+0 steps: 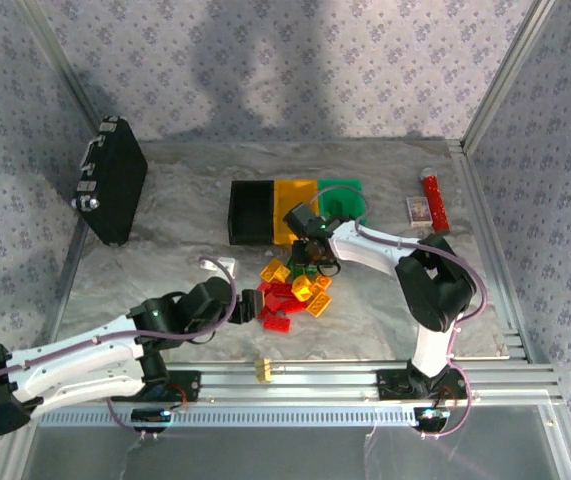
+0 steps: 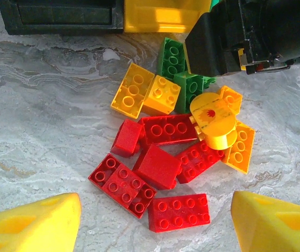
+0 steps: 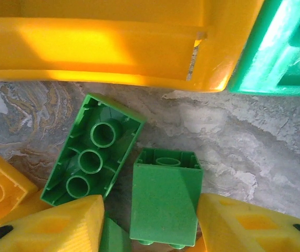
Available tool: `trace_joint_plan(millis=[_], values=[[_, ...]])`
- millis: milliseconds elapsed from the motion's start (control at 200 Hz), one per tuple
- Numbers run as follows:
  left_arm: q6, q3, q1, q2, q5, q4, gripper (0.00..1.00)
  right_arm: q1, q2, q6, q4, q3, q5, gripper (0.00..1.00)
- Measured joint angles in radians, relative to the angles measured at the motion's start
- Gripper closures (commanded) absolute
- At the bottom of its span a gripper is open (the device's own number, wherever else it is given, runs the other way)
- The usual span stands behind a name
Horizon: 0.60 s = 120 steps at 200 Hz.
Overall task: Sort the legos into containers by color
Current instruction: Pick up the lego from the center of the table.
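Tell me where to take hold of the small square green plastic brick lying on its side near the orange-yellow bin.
Pinch the small square green plastic brick across its two smooth, parallel side walls, coming straight down from above. It lies on its side, flat face up, hollow end toward the orange-yellow plastic bin; the studded and hollow ends probably give poorer purchase.

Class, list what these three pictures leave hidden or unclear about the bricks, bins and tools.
Right wrist view: the right tool straddles a green brick; whether it is clamped cannot be told.
Top view: the right arm covers the green bin's near side.
Left wrist view: the right arm hides part of the green bricks.
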Motion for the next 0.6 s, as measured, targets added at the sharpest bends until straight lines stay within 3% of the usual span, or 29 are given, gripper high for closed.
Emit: trace_joint_plan(millis=[410, 600], values=[[0.0, -0.001, 0.0, 0.0, -0.002, -0.001, 0.24, -0.014, 0.046, 0.015, -0.024, 0.002, 0.039, 0.43], [0.0, -0.001, 0.0, 0.001, -0.002, -0.001, 0.24, -0.014, 0.053, 0.021, -0.026, 0.002, 0.039, 0.51]])
